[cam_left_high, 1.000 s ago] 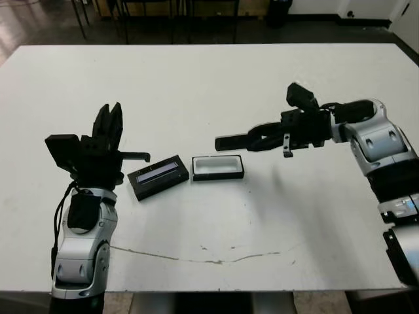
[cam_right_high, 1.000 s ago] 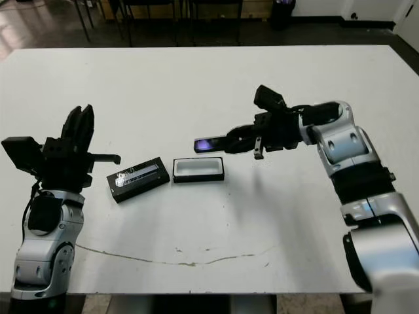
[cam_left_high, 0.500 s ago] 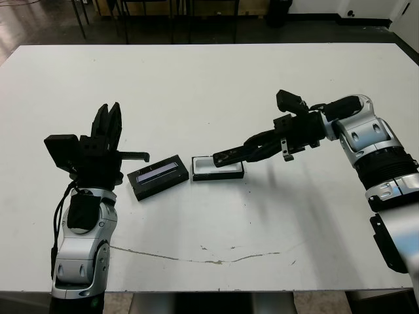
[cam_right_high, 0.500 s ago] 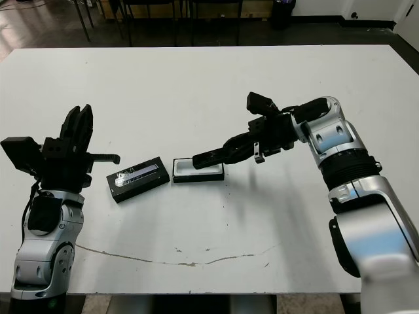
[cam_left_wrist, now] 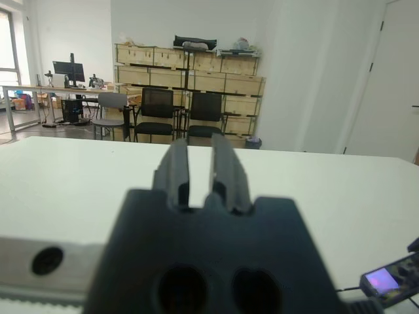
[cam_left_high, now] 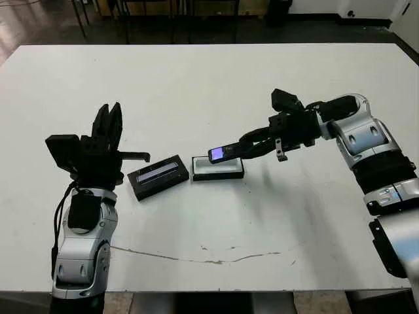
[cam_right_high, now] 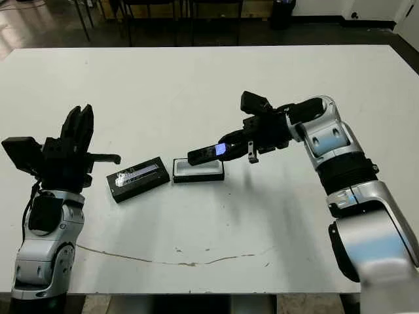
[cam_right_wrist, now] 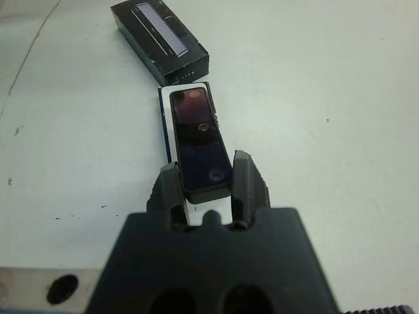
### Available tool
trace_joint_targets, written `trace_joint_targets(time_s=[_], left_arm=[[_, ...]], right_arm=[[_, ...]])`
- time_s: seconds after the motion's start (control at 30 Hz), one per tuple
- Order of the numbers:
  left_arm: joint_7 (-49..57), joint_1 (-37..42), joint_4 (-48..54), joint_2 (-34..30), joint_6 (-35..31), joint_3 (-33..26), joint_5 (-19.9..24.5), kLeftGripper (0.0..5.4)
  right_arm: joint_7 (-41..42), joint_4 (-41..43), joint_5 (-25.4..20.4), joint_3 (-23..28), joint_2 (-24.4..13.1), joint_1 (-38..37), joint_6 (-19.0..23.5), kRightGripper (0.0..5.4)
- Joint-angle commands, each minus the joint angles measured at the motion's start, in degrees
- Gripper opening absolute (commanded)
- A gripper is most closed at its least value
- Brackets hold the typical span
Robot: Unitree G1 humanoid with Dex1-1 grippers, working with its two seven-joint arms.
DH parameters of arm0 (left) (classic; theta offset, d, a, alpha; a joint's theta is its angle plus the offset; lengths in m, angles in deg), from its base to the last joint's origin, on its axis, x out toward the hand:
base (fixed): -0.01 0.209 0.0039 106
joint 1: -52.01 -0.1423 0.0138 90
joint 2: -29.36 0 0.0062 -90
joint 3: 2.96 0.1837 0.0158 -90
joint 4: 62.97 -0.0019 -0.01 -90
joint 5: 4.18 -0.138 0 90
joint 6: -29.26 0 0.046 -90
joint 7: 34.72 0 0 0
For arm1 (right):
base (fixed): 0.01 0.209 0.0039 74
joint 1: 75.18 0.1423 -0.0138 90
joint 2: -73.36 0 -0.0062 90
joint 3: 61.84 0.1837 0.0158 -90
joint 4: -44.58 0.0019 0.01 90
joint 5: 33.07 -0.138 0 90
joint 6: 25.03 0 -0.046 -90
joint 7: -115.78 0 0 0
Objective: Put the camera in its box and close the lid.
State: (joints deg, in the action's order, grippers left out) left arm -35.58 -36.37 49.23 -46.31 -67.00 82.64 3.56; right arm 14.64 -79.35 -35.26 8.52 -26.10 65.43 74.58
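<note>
Head views: right end effector [cam_left_high: 243, 150] clamps the camera [cam_left_high: 224, 152], which juts past its tips, just above the box [cam_left_high: 218, 168].

Right wrist view: camera's long axis matches the box's (tilt unclear).

Left wrist view: left end effector [cam_left_wrist: 200, 171] slightly parted, empty, farther off.

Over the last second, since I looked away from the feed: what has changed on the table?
The right tool, shut on the camera, swung in from the box's right and dipped low, and now holds the camera tilted above the box, screen glowing. Nothing was let go. The lid, the box and the raised left tool stayed where they were.
</note>
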Motion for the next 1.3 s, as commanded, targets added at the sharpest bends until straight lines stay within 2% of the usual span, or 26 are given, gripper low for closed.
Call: trace_joint_targets(time_s=[0.03,0.33,0.83,1.07,1.3], left_arm=[[0.51,-0.68,-0.52,0.13,-0.96,-0.04,-0.37,0.0],[0.45,-0.72,-0.64,0.07,-0.62,-0.05,-0.03,0.0],[0.58,-0.75,-0.6,0.13,-0.53,0.14,-0.19,0.0],[0.47,-0.7,-0.7,0.14,-0.58,0.07,-0.03,0.0],[0.71,-0.95,-0.62,0.19,-0.3,0.32,-0.61,0.0]], right_arm=[[0.15,-1.09,0.75,-0.42,0.59,-0.88,-0.78,0.0],[-1.31,-0.47,3.17,-1.53,1.28,-1.68,-2.22,0.0],[-2.54,-1.52,4.5,-2.17,3.02,-3.57,-4.89,0.0],[-2.59,-1.3,4.88,-2.74,3.72,-3.44,-4.07,0.0],[-2.93,0.08,5.05,-3.46,5.09,-3.46,-1.35,0.0]])
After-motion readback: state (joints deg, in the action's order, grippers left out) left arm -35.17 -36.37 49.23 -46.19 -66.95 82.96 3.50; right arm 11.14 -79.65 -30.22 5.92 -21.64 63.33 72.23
